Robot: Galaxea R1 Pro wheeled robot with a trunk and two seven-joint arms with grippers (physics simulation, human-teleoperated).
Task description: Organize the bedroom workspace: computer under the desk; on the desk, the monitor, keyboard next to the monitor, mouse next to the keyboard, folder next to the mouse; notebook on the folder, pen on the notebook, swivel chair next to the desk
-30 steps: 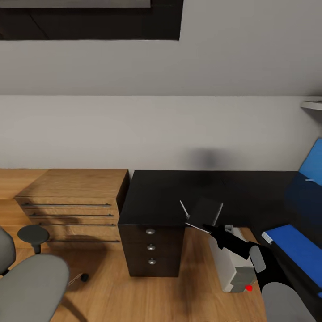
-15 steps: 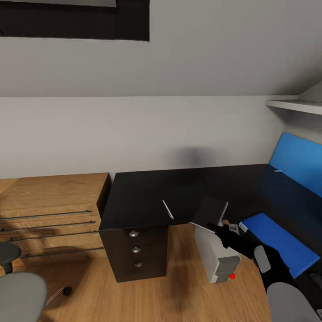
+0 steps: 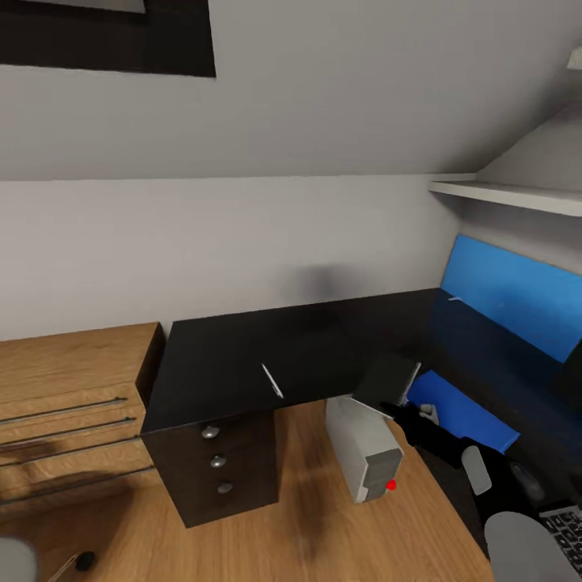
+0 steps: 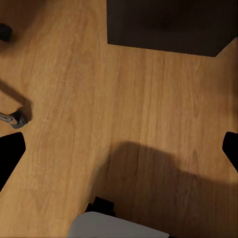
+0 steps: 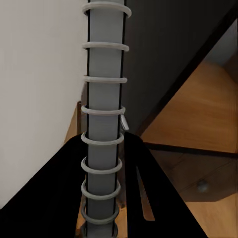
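My right gripper (image 3: 402, 412) is shut on the dark spiral-bound notebook (image 3: 386, 383), held just above the desk's inner corner; the right wrist view looks along its wire spiral (image 5: 102, 124). The thin white pen (image 3: 272, 380) lies on the glossy black desk (image 3: 234, 364). On the desk's right wing, just right of the notebook, lies the blue folder (image 3: 462, 411). The grey computer (image 3: 364, 449) stands on the floor in the desk's corner. A bit of the keyboard (image 3: 566, 525) shows at the lower right. My left gripper (image 4: 119, 151) hangs open over the wooden floor.
A low oak chest (image 3: 65, 404) stands left of the desk's drawer unit (image 3: 217, 462). A large blue panel (image 3: 517, 295) leans at the right wall under a white shelf (image 3: 517, 196). A grey corner of the swivel chair (image 3: 12, 563) and a castor (image 4: 15, 118) are near.
The view has swung to the right, so the chest and chair slid out left. My right gripper has carried the notebook rightward, away from the pen and nearer the folder.
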